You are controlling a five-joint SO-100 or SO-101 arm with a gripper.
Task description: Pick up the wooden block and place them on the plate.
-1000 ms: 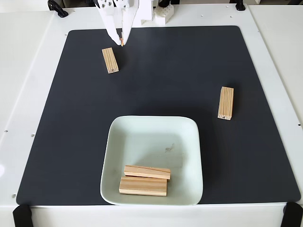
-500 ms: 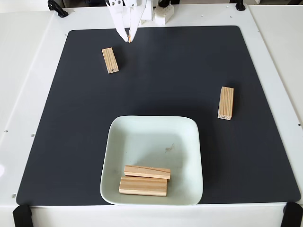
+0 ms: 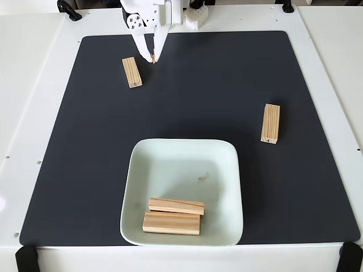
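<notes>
In the fixed view, one wooden block (image 3: 131, 72) lies on the black mat at the upper left, and another wooden block (image 3: 270, 123) lies at the right. Two more blocks (image 3: 176, 205) (image 3: 171, 223) rest side by side in the near part of the pale plate (image 3: 184, 145). My white gripper (image 3: 152, 59) reaches in from the top edge. Its fingers meet at the tips with nothing between them, just right of and slightly above the upper-left block, apart from it.
The black mat (image 3: 187, 102) covers most of the white table (image 3: 34, 85). White arm base parts (image 3: 195, 17) stand at the top edge. Black clamps sit at the table corners.
The gripper first drew back toward the top and right, then came forward again, ending a little right of where it was. The blocks and the plate have not moved.
</notes>
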